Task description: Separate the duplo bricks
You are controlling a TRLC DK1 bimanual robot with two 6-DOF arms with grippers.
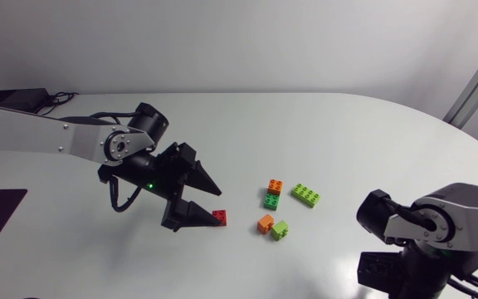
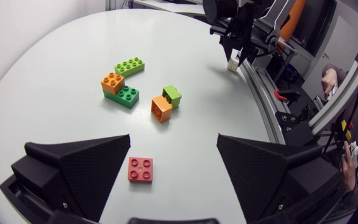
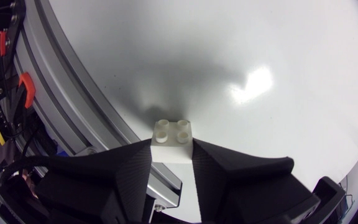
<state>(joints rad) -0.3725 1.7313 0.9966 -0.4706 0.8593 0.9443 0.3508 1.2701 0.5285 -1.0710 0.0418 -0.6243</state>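
At centre-left of the head view, the left gripper hovers wide open well above the red brick, which lies loose on the table. Closing off-centre could shove it aside rather than clamp it. Right of it, the orange-on-green stack is not yet separated. The right wrist view shows the right gripper clamping a white brick. The head view does not show this.
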